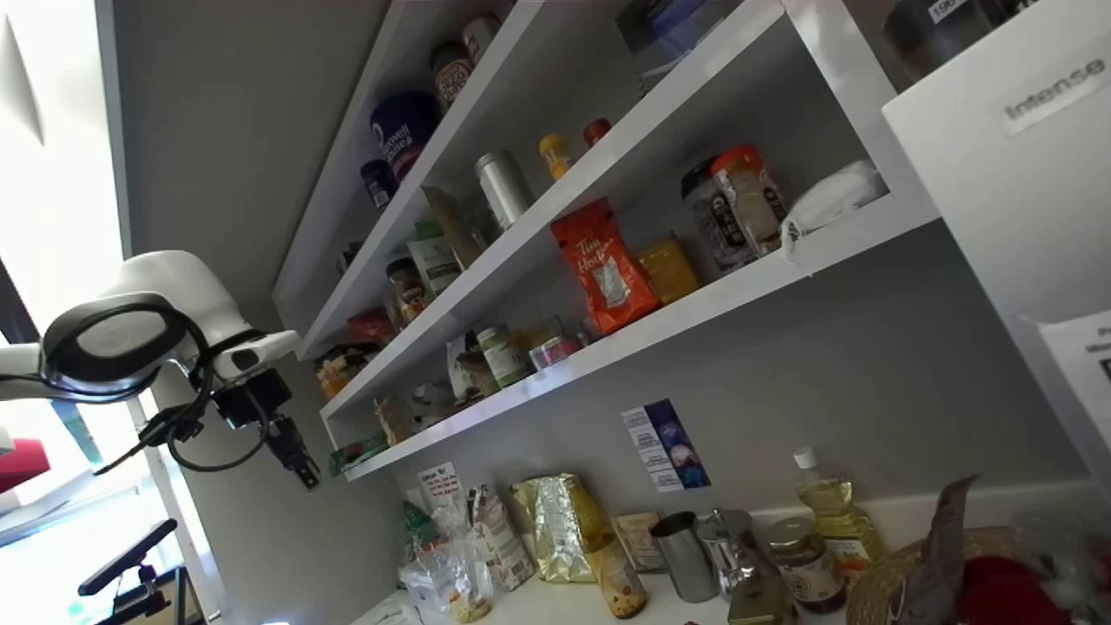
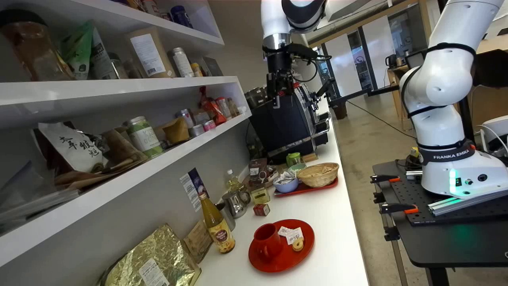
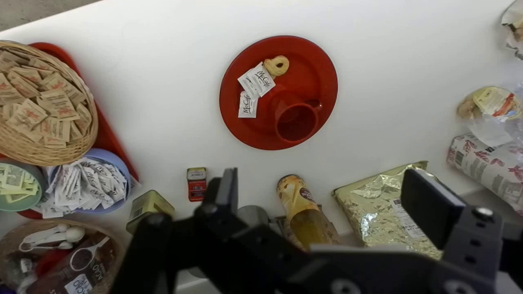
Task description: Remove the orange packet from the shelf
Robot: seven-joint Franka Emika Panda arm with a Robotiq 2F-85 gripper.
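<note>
The orange packet (image 1: 608, 269) stands leaning on the shelf (image 1: 694, 308), its pale-printed face visible in an exterior view. It also shows, small and partly edge-on, at the far end of the shelf (image 2: 119, 186) in an exterior view, as an orange-red packet (image 2: 212, 108). My gripper (image 1: 305, 473) hangs pointing down, apart from the shelf and the packet; it is out over the counter side in an exterior view (image 2: 276, 104). In the wrist view the gripper (image 3: 322, 192) has its fingers wide apart with nothing between them. The packet is out of view there.
A yellowish box (image 1: 668, 271) stands beside the packet, with jars (image 1: 751, 200) and a small tub (image 1: 554, 349) nearby. Another shelf tier (image 1: 555, 204) runs above. Below, the counter holds a red plate (image 3: 245, 134), a bottle (image 3: 300, 202) and a gold bag (image 3: 380, 204).
</note>
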